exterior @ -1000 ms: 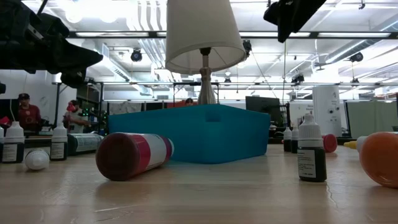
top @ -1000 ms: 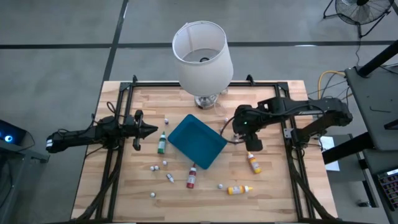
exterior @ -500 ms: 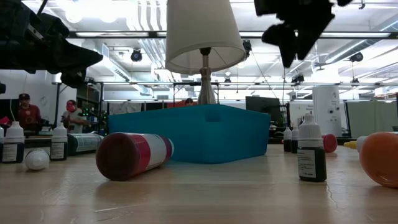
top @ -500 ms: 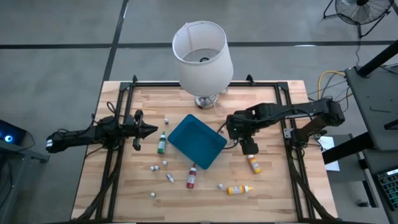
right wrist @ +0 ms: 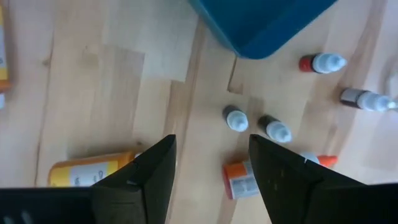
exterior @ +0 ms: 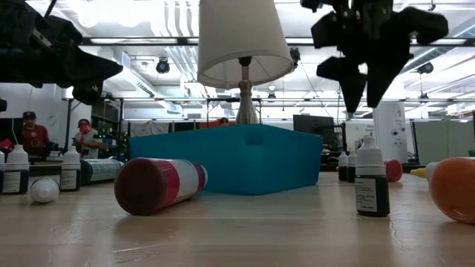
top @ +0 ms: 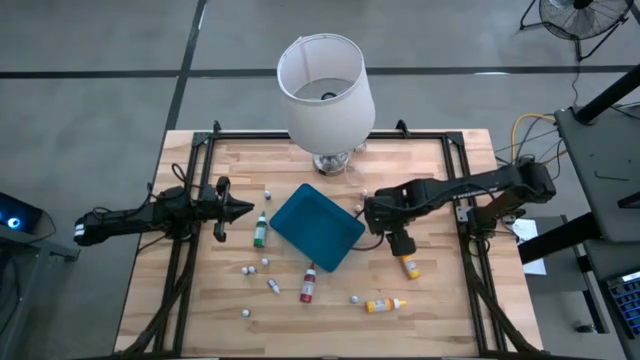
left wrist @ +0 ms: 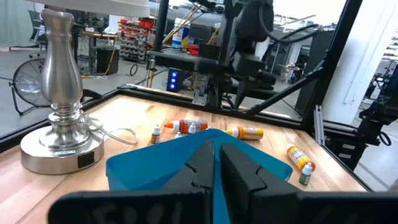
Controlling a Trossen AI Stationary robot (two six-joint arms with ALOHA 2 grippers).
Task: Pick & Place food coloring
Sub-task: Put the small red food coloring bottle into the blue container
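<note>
The food coloring bottles lie scattered on the wooden table around a teal tray: a green one, a red one, an orange one and a yellow-orange one. My right gripper hangs open just right of the tray, pointing down, above the table. Below its open fingers I see bare wood, with two small capped bottles a little beyond them and an orange bottle lying beside one finger. My left gripper waits shut at the table's left.
A lamp with a white shade stands at the far edge behind the tray. Several tiny bottles dot the near left of the table. Black frame rails run along both sides. People show in the room behind the table.
My right gripper has come down toward the table, staying open. Nothing on the table has moved.
</note>
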